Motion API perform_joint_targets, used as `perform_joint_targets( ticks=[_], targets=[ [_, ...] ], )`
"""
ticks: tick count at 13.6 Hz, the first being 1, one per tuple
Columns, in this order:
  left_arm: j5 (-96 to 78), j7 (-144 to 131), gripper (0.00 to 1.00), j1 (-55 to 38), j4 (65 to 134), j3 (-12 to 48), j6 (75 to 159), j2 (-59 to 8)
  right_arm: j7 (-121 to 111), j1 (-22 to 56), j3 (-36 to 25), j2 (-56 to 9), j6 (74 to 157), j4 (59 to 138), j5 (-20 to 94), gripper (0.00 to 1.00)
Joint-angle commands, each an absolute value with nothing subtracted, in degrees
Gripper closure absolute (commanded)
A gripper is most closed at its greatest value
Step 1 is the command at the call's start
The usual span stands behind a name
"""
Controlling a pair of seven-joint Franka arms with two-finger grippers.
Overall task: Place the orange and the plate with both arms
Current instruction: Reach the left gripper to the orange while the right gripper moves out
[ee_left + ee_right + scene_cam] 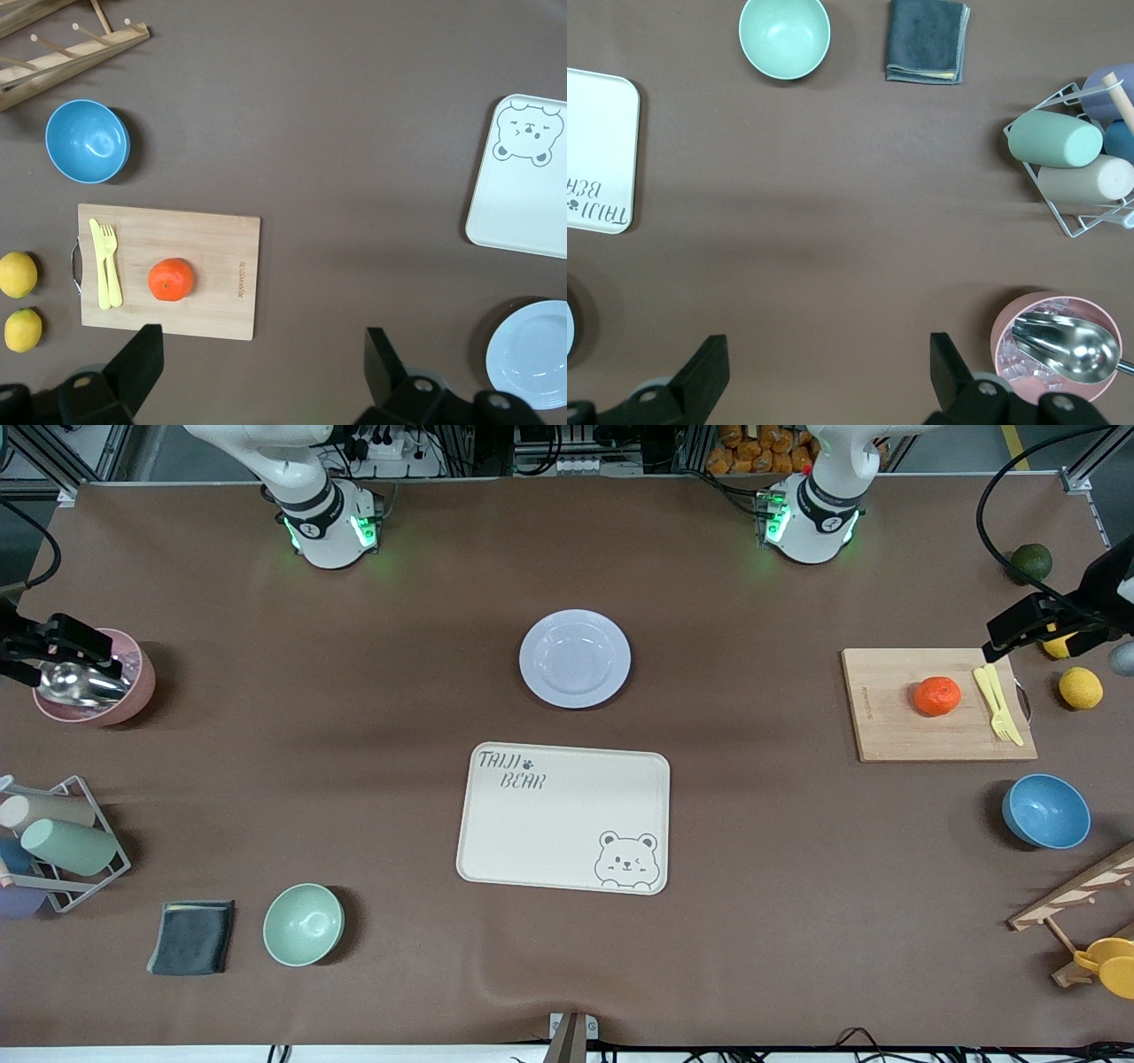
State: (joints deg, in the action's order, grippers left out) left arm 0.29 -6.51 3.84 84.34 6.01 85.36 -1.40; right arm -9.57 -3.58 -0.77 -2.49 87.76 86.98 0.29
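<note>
Brown cloth covers the table [354,779] in the front view. The plate [574,658] lies bare midway between the two bases, with the cream tray [564,817] nearer the camera, a likely spot for setting things down. The orange [937,695] sits on a wooden board [895,726] toward the left arm's end, beside a yellow fork and knife [997,703]. Two lemons [1080,687] and a dark green fruit [1031,561] lie off the board. The left gripper [1032,624] hangs over the board's edge by the lemons. The right gripper [53,646] hangs over a pink bowl [133,691] holding a metal scoop. Neither holds anything, so the task looks unstarted, each arm parked at its own end.

From the left wrist, the left gripper [263,363] shows its fingers [142,359] spread wide apart and empty. The orange [171,279] rests free on the board [221,239] with clear wood round it, so I judge it an easy pick from above. The blue bowl [87,140], tray [523,204] and plate [532,354] also show.

From the right wrist, the right gripper [828,367] likewise has fingers [704,363] apart, nothing between them. The pink bowl [1010,332] and scoop [1063,345] lie beside it. A cup rack [1072,164], grey cloth [926,40] and green bowl [784,35] sit well apart, and the tray [598,150] corner shows. Being shallow, the plate probably calls for a pinch on its rim.
</note>
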Motion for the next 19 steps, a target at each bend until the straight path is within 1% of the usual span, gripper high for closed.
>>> perform_joint_targets(
  ticks=[1,6,9,10,13,16,19],
  targets=[
    [-0.8,-6.1,0.0,4.2,83.5,6.0,84.2,-1.3,-8.5,-4.3,-0.4,-2.1,87.6,87.4,0.9,0.0],
    [0.0,-5.4,0.0,4.8,84.5,5.5,83.8,-2.4,-8.5,-4.3,-0.4,-2.3,87.3,87.5,0.8,0.0],
    [1.4,-5.4,0.0,7.3,89.5,5.4,84.6,-3.2,-8.6,-4.4,-0.4,-3.2,87.1,87.7,0.8,0.0],
    [4.1,-5.4,0.0,8.0,93.0,5.5,88.7,-2.8,-8.7,-4.4,-0.4,-3.3,87.0,88.0,0.9,0.0],
    [4.4,-5.2,0.0,11.3,106.7,5.8,102.2,-0.1,-9.7,-4.6,-0.4,-4.0,87.0,88.7,0.8,0.0],
    [4.5,-1.0,0.0,15.5,114.8,5.8,111.6,0.4,-20.9,-6.4,-0.4,-6.9,85.9,88.7,0.9,0.0],
    [4.6,0.1,0.0,18.5,123.0,5.8,121.0,0.4,-21.6,-6.1,-0.4,-8.9,85.7,88.9,1.4,0.0]
  ],
)
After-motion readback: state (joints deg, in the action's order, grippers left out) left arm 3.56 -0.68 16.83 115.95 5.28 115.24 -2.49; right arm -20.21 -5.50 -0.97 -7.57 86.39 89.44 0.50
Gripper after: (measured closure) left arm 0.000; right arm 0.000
